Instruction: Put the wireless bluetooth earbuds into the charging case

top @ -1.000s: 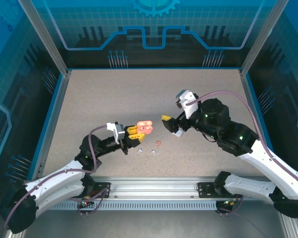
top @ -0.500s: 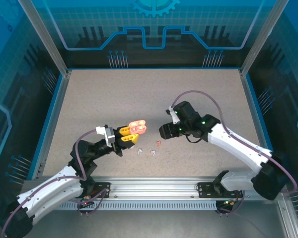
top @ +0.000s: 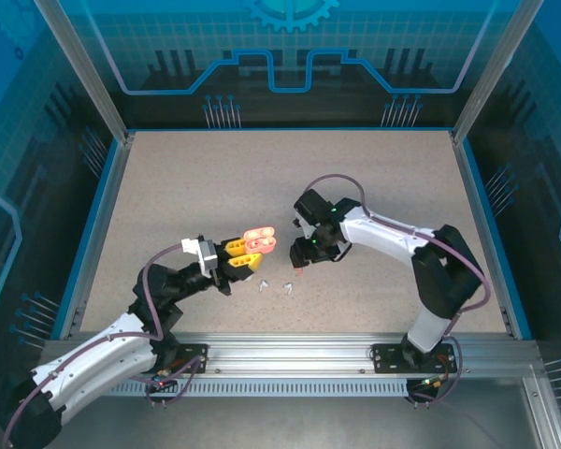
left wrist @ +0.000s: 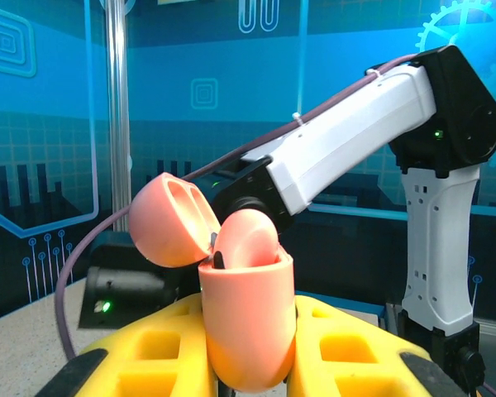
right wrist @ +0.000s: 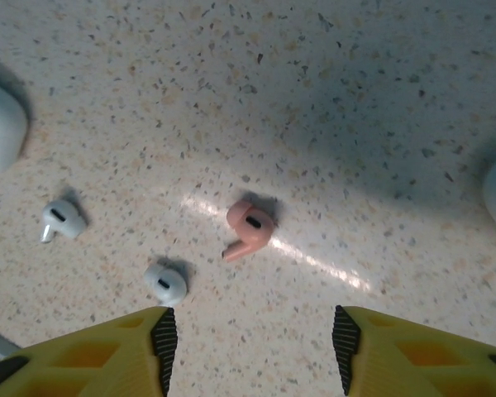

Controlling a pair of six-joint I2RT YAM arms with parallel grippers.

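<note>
Right wrist view: my right gripper [right wrist: 252, 347] hangs spread above the speckled beige tabletop [right wrist: 355, 99], with a salmon earbud [right wrist: 250, 227] just ahead between its fingers and white earbuds [right wrist: 62, 219] to its left. My left gripper [left wrist: 248, 368] clamps the open salmon case [left wrist: 246, 314]. Blue circuit-patterned walls [left wrist: 50, 124] stand beyond.

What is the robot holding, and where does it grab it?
The left gripper pinches the open salmon-pink charging case by its lower body; the right gripper holds nothing.

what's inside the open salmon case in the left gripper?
One salmon earbud pokes above the rim of the rounded salmon charging case; anything deeper is hidden by its wall.
</note>
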